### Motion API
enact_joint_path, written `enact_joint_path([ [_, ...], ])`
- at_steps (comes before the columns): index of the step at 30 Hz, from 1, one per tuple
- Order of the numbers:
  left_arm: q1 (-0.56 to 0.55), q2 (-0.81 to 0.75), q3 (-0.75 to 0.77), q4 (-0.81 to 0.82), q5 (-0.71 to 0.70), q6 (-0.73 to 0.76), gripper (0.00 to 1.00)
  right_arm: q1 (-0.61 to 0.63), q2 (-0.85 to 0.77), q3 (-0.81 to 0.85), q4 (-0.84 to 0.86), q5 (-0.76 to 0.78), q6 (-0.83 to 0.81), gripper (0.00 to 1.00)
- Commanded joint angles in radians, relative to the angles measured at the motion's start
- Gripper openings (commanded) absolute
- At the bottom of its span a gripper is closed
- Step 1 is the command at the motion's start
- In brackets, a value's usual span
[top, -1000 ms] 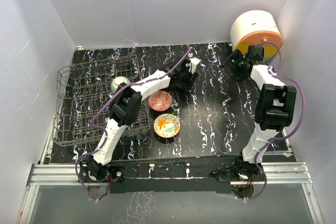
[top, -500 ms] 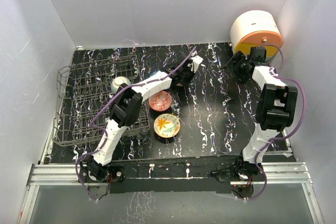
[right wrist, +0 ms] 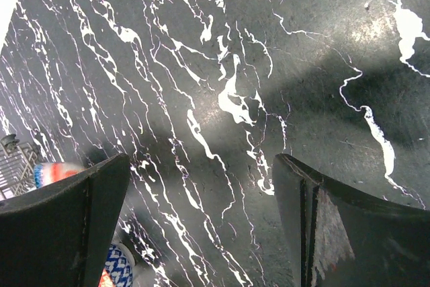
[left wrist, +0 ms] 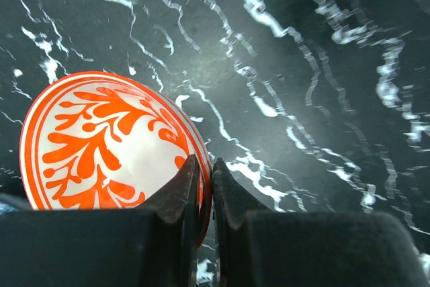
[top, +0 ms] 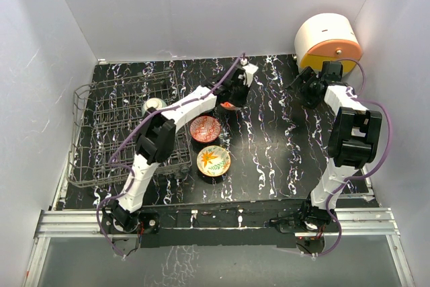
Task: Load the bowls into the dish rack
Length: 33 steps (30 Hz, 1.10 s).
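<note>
**Left claw grips the red-orange bowl; one bowl sits in the rack**

The worktop (top: 269, 139) is black stone run through with white veins, and plain white walls (top: 201, 11) close it in on three sides. In the far right corner stands a round white and orange appliance (top: 328, 44).

The dish rack (top: 101, 146), a dark wire basket with raised sides, fills the left part of the worktop. Inside it, toward its far right side, sits the pale teal bowl (top: 154, 106), the only bowl I can see in the rack.

Just beside the rack's right edge, out on the stone, the red patterned bowl (top: 205, 128) rests open side up. The yellow leaf bowl (top: 213, 160) lies nearer the arms, close beside it.

Beyond those two, the left claw (left wrist: 205, 162) is drawn nearly closed, its fingers pinching the rim of the red-orange bowl (left wrist: 101, 142), which is tipped on its edge. I cannot tell whether that bowl touches the stone.

Over on the right, near the appliance, the right claw (right wrist: 201, 173) is spread wide over bare stone with nothing between its fingers.
</note>
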Motion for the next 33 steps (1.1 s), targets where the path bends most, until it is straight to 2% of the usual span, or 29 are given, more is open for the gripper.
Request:
enact_joint_path([
  [1, 0.028, -0.308, -0.036, 0.086, 0.051, -0.091, 0.00, -0.009, -0.041, -0.005, 0.053, 0.016, 0.003, 0.89],
  [5, 0.147, -0.555, -0.294, 0.209, 0.064, -0.220, 0.00, -0.010, -0.049, -0.001, 0.054, -0.005, 0.012, 0.89],
  [10, 0.397, -0.841, -0.621, 0.294, 0.139, -0.405, 0.00, -0.011, -0.056, -0.020, 0.083, -0.051, 0.027, 0.87],
  [15, 0.633, -1.037, -0.815, 0.306, 0.223, -0.509, 0.00, -0.010, -0.058, -0.031, 0.095, -0.068, 0.030, 0.86],
  [18, 0.778, -1.109, -0.960, 0.423, 0.306, -0.658, 0.00, -0.010, -0.063, -0.041, 0.104, -0.079, 0.034, 0.85],
  [21, 0.855, -1.131, -1.075, 0.569, 0.336, -0.780, 0.00, -0.010, -0.069, -0.048, 0.107, -0.089, 0.035, 0.85],
  [24, 0.922, -1.102, -1.175, 0.791, 0.366, -0.918, 0.00, -0.010, -0.077, -0.052, 0.107, -0.096, 0.033, 0.85],
  [29, 1.024, -0.979, -1.312, 1.176, 0.374, -1.155, 0.00, -0.011, -0.093, -0.074, 0.121, -0.107, 0.033, 0.85],
  [33, 1.055, -0.860, -1.357, 1.429, 0.358, -1.285, 0.00, -0.010, -0.101, -0.086, 0.122, -0.106, 0.028, 0.85],
])
